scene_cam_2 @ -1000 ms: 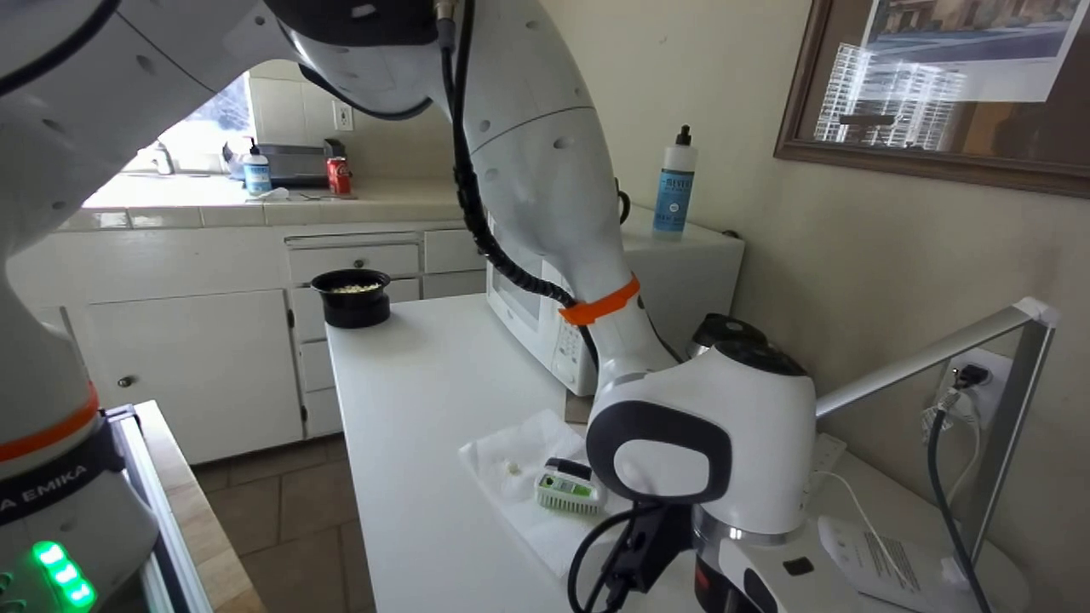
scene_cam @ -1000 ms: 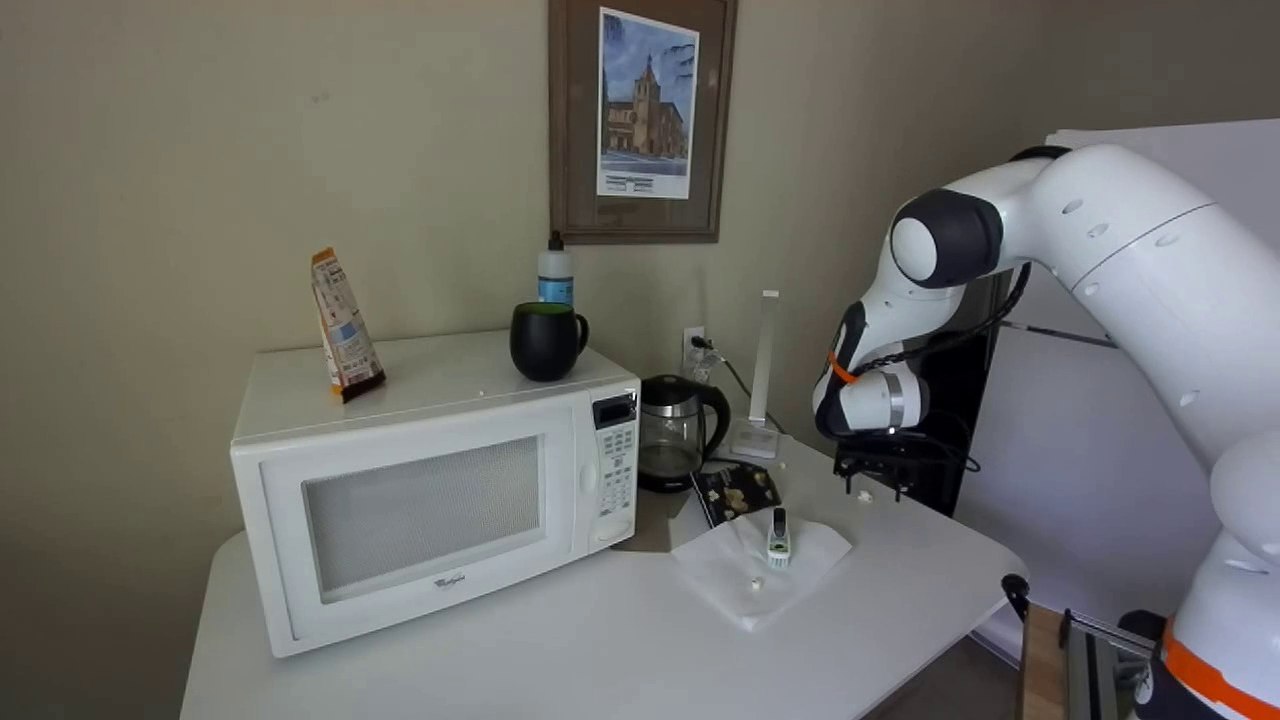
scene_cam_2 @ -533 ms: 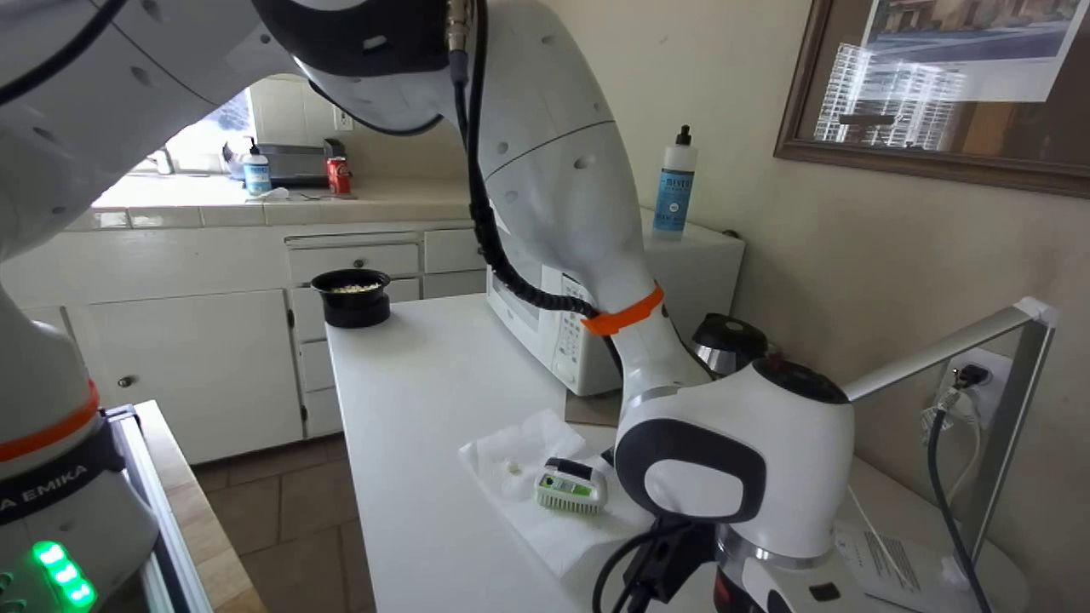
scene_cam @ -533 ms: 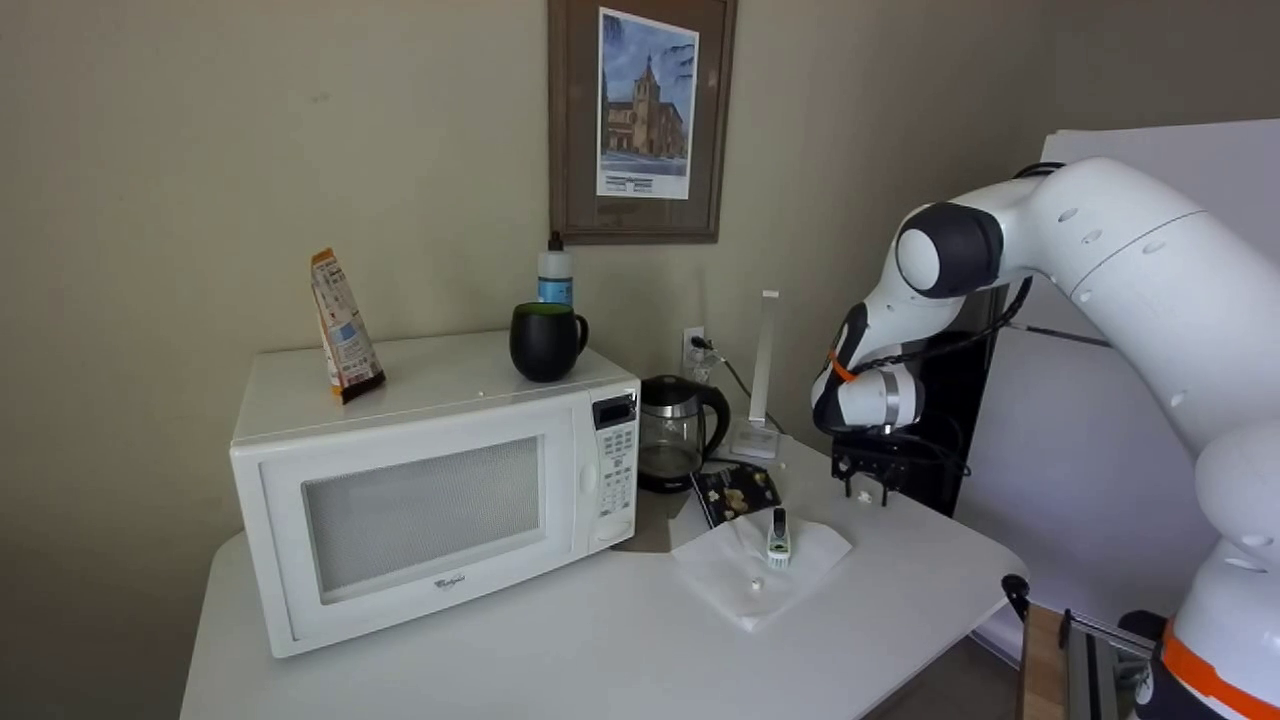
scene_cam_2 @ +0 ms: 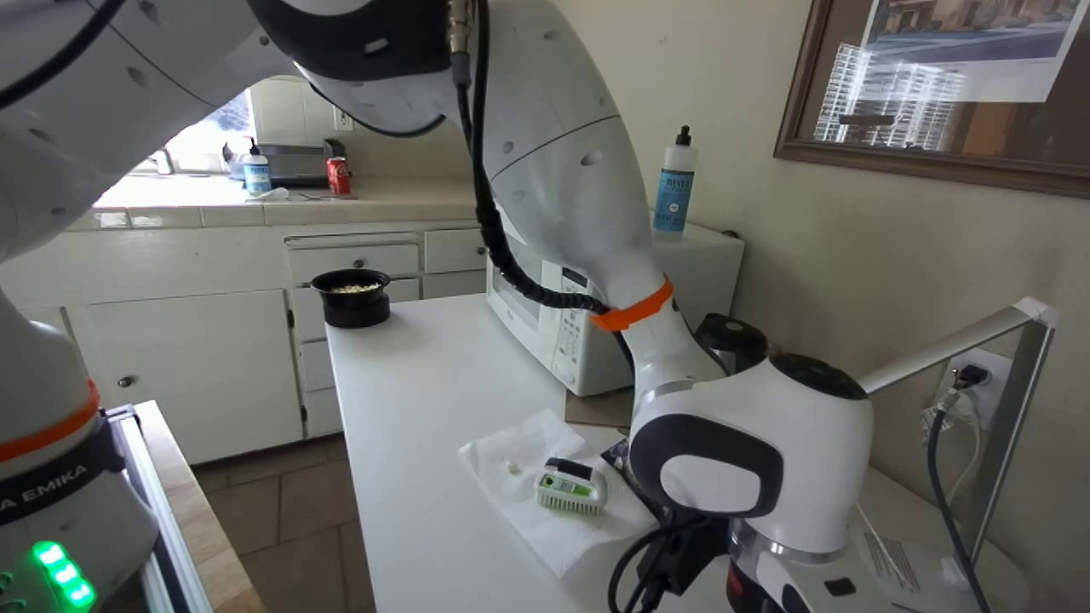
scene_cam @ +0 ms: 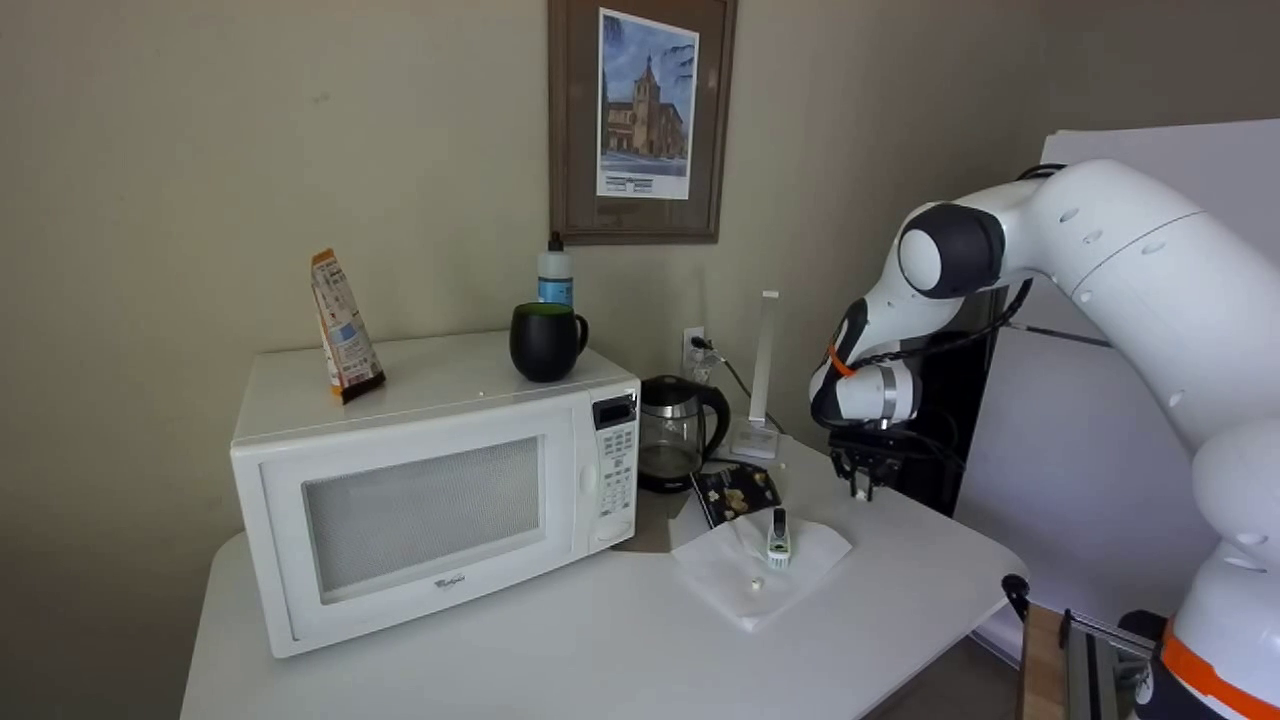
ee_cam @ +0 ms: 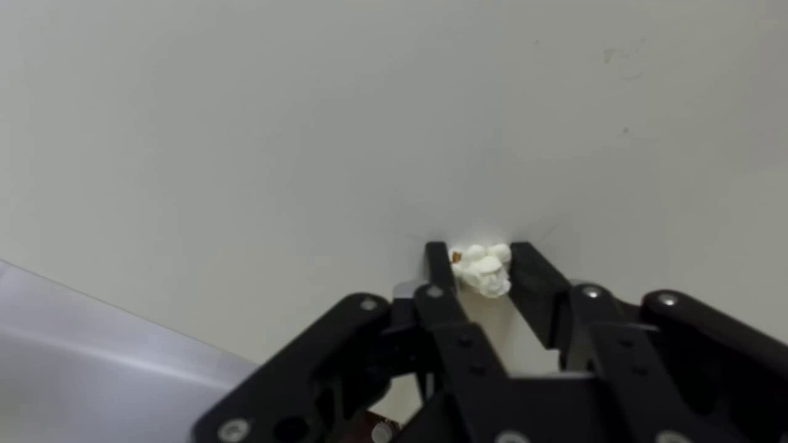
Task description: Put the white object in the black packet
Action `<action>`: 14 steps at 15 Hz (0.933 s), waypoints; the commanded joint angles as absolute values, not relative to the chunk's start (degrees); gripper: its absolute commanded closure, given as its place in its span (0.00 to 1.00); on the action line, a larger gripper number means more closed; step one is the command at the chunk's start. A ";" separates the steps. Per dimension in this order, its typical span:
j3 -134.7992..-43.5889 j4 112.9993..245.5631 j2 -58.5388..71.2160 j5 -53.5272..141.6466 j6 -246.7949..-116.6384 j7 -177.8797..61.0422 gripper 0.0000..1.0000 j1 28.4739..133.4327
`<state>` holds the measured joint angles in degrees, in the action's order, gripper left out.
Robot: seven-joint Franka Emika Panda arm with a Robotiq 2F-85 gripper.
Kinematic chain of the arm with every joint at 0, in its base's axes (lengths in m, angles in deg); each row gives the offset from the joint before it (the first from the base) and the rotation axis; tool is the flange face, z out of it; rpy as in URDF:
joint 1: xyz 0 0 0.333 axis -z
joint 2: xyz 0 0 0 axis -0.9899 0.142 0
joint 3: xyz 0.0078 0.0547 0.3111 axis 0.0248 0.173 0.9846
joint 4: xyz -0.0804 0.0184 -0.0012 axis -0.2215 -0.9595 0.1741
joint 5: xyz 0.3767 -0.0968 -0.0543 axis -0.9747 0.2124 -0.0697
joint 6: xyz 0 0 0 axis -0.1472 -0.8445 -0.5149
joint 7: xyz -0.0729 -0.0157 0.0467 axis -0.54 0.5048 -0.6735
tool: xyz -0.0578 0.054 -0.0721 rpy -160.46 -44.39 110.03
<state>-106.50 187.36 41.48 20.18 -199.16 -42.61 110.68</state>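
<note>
The white object (ee_cam: 483,271), a small lumpy piece like popcorn with a brown fleck, sits between the fingertips of my gripper (ee_cam: 479,255). Both fingers touch its sides, so the gripper is shut on it, right down at the white table top. In an exterior view the gripper (scene_cam: 861,492) is low at the table's far right part, with the white object only just showing. The black packet (scene_cam: 738,493) lies flat to the left of the gripper there, beside the kettle, with pale printed shapes. In an exterior view the arm hides most of the packet (scene_cam_2: 619,455).
A white paper sheet (scene_cam: 715,580) carries a green and white brush (scene_cam: 778,547) and another small white piece (scene_cam: 757,583). Near the packet stand a glass kettle (scene_cam: 668,445) and a lamp (scene_cam: 762,370). The microwave (scene_cam: 420,510) fills the table's left side.
My gripper's fingers have come together from wide apart onto the white object. The hand has shifted slightly left in one exterior picture and right in the opposite one.
</note>
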 commanded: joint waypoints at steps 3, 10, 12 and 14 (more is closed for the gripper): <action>-105.48 185.55 42.76 20.06 -197.45 -41.64 0.62 111.89; -105.35 185.47 42.66 20.07 -197.37 -41.63 0.73 111.98; -105.30 185.33 42.66 20.09 -197.32 -41.60 0.69 111.96; -105.26 185.34 42.63 20.13 -197.27 -41.60 0.69 111.94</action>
